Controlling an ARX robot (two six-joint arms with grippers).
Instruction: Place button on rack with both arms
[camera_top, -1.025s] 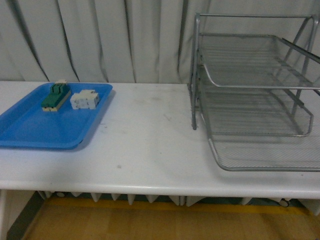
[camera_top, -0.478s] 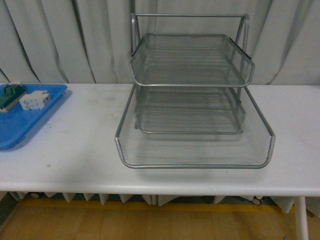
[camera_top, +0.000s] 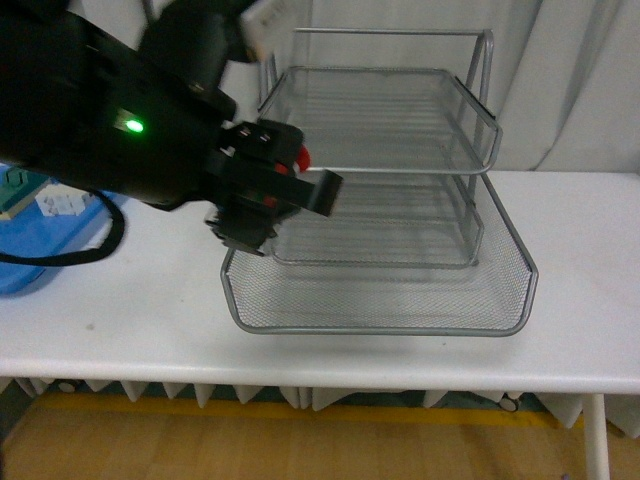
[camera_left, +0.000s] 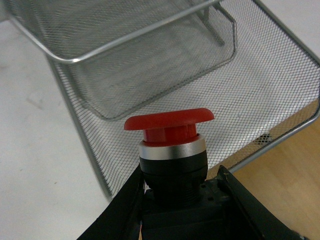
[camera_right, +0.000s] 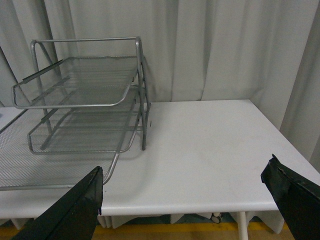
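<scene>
The stiff, probably light button (camera_left: 169, 120) is being gripped by its dark body in the left pincer (camera_left: 177, 207); the right pincer (camera_right: 182, 172) is being shown wide open, empty.

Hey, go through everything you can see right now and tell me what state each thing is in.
left gripper: shut on the button, by its dark body.
button: held, red cap free, not yet on the rack.
right gripper: open, empty.
rack: standing on the table, all three tiers empty.
blue tray: partly hidden, holds a white blocky part.
</scene>
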